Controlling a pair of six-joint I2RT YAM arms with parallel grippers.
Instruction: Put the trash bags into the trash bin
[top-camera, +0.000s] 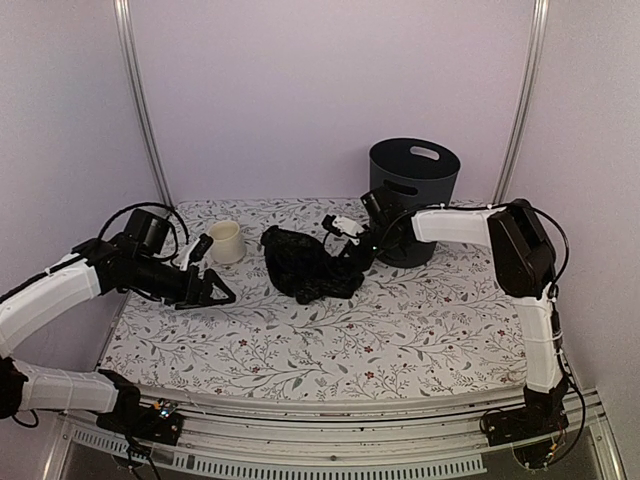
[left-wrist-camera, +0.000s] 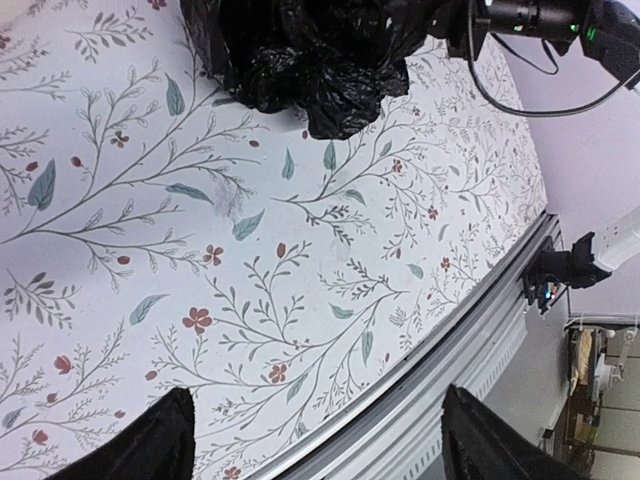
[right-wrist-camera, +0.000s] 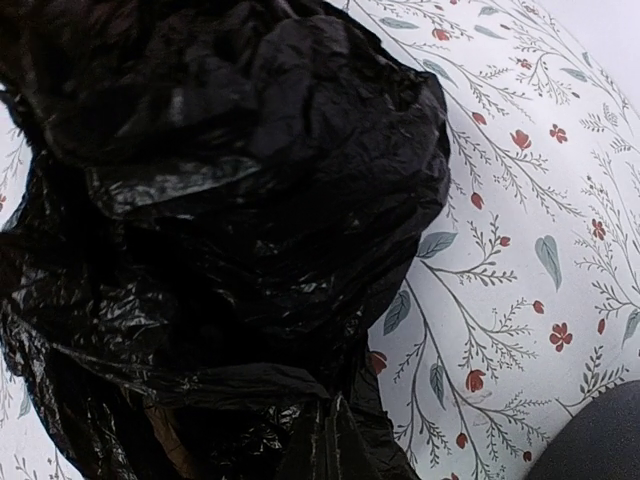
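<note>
Floral table (top-camera: 400, 330), black bag (top-camera: 305, 265), grey bin (top-camera: 415, 170)

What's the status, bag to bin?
Left gripper open over table. Right gripper at wrinkled glossy black plastic bag, jaws hidden. Bag outside dark grey round plastic bin. Nothing blocking.

A small cream cup (top-camera: 226, 241) stands upright near the left rear of a bench (top-camera: 420, 330) covered in a white print of grey-green leafy sprigs and small red flowers. Pale lilac walls (top-camera: 320, 90) and two aluminium posts (top-camera: 139, 100) enclose it; a metal rail (top-camera: 330, 432) edges the near side.
</note>
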